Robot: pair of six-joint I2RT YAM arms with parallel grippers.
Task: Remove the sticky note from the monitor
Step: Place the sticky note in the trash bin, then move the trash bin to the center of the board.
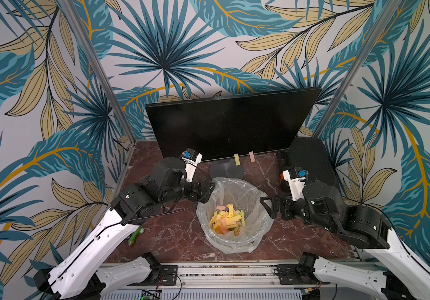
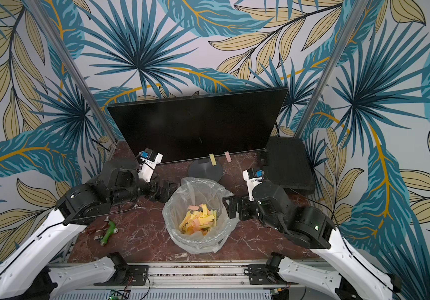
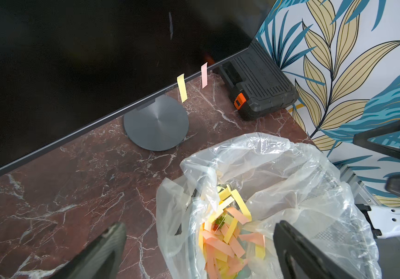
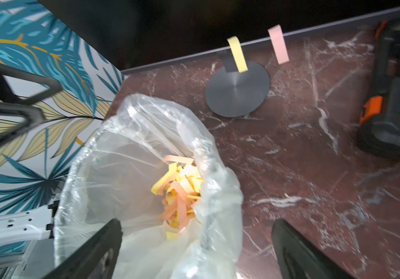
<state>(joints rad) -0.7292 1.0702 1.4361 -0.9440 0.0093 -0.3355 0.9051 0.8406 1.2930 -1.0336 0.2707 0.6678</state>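
- red marble tabletop (image 1: 172, 233), leaf-print walls; the monitor (image 1: 224, 124) stands at the back.
- yellow sticky note (image 1: 237, 159) and pink sticky note (image 1: 251, 156) cling to its bottom edge, near each other.
- each hangs lengthwise, free end toward the table.
- featherlight, floppy paper; i'd pinch the loose lower end and peel.
- left gripper (image 1: 207, 193) and right gripper (image 1: 267, 207) gape empty, flanking the lined bin (image 1: 208, 233).

yellow note (image 4: 237, 54) and pink note (image 4: 278, 44) hang off the monitor (image 4: 170, 24).
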